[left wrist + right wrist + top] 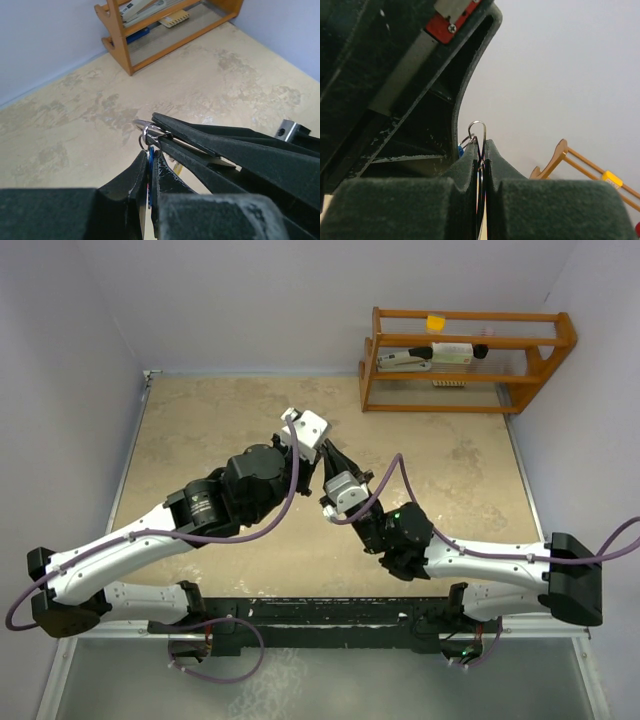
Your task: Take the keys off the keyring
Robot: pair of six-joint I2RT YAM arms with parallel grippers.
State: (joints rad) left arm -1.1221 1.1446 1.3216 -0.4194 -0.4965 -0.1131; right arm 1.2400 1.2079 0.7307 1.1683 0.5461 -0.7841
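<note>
Both grippers meet above the middle of the table (200,440), the left arm reaching in from 8 o'clock and the right arm from 4 o'clock in the overhead view.

Seen from its own wrist camera, the left gripper (153,152) has its fingers pressed together on a blue-headed key (150,167), whose blue edge stands upright in the slit between them. The ring (144,129) sits just past those fingertips at 12 o'clock, a thin silver loop held off the table.

The right gripper (481,147) is likewise pressed shut, pinching the ring's wire. In its own view the loop pokes out of the fingertips toward 12 o'clock, and a speck of blue shows just beside them at 9 o'clock. From the left wrist camera its long black fingers come in from 4 o'clock and end on the ring. The two sets of fingertips are touching or very nearly so. I cannot make out any other keys.

A wooden rack (465,360) stands at the table's 1 o'clock corner, well apart from the grippers.
</note>
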